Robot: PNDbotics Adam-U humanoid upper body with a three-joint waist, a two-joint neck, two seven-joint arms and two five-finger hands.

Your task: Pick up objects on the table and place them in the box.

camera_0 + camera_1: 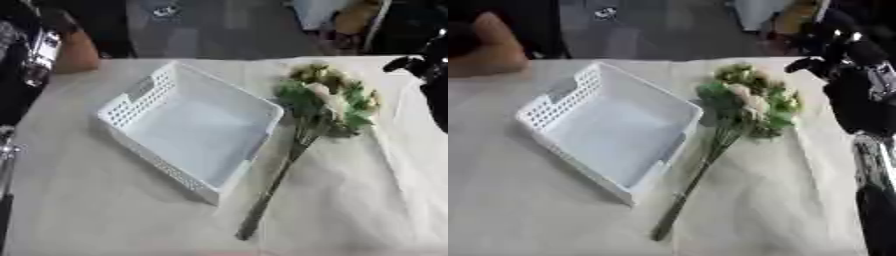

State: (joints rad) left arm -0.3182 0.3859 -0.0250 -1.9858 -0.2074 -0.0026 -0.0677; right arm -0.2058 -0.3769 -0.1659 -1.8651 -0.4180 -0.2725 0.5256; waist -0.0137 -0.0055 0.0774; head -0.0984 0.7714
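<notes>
We see the white box (188,127) at table (527,210) centre, w/ the flower bunch (745,107) lying just beside it at 3 o'clock, stems toward 6. Right hand (855,85) at 2 o'clock, apart from flowers; fingers: can't tell.

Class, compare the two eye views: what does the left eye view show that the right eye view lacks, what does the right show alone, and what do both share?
Left eye view only: a dark, silver-tipped shape at the left edge. Right eye view only: most of the right hand and its arm down the right edge; the left eye view catches just a sliver. Shared: the white box, empty, the bunch of flowers lying beside it, and the table.
</notes>
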